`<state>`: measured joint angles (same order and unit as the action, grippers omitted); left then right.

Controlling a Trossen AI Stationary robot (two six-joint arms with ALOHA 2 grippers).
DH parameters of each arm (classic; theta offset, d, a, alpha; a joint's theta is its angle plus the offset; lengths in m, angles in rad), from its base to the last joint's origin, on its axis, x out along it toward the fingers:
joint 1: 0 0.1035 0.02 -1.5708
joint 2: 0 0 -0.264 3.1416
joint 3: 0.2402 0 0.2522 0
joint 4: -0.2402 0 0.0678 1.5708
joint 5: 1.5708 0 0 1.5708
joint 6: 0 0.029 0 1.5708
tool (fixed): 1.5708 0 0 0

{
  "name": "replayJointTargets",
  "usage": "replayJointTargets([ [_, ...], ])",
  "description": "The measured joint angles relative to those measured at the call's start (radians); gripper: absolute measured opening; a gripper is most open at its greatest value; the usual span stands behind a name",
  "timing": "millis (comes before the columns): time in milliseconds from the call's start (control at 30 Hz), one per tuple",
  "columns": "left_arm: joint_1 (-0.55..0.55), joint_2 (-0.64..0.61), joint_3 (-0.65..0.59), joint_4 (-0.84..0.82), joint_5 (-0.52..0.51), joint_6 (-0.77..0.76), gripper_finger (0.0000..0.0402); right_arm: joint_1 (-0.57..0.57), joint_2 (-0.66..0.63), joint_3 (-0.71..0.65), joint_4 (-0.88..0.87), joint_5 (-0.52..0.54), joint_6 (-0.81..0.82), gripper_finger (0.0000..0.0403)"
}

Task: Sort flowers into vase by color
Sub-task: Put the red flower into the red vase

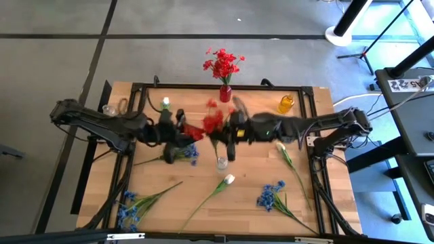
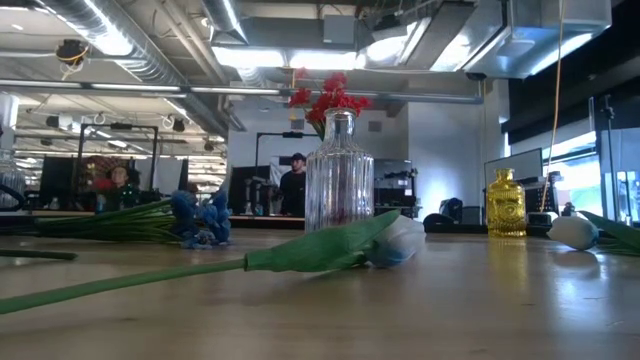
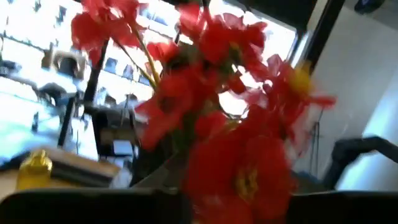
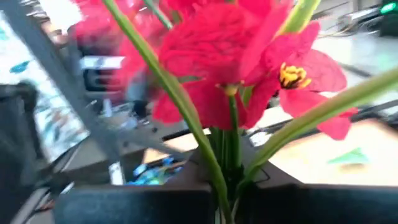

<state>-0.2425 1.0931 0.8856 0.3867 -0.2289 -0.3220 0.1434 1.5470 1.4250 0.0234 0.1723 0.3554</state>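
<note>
Red blooms point(image 1: 213, 120) sit mid-frame in the high view between both grippers. The right gripper point(image 1: 230, 130) is clamped on their green stems; whether the left gripper point(image 1: 182, 130) grips anything cannot be told. A clear vase point(image 1: 222, 163) stands just below, white flower point(image 1: 227, 180) nearby.

Wooden table point(image 1: 244, 203) under scattered flowers point(image 1: 271, 198), vases point(image 1: 285, 104)
</note>
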Motion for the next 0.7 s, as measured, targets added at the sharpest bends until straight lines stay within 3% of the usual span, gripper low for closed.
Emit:
replayJointTargets([
  [133, -0.027, -0.111, 0.001, -0.244, 0.037, -0.071, 0.0126, -0.092, -0.052, 0.0, -0.008, 0.011, -0.031, 0.0014],
  [333, -0.062, -0.172, 0.001, -0.475, -0.08, -0.184, 0.0125, -0.234, -0.09, -0.007, 0.001, -0.046, -0.103, 0.001],
  [500, -0.071, -0.149, 0.001, -0.639, -0.22, -0.296, 0.0118, -0.342, -0.144, -0.161, 0.21, 0.021, -0.183, 0.0011],
  [700, -0.022, -0.082, 0.0, -0.733, -0.322, -0.431, 0.0111, -0.479, -0.174, -0.427, 0.568, -0.002, -0.3, 0.001],
])
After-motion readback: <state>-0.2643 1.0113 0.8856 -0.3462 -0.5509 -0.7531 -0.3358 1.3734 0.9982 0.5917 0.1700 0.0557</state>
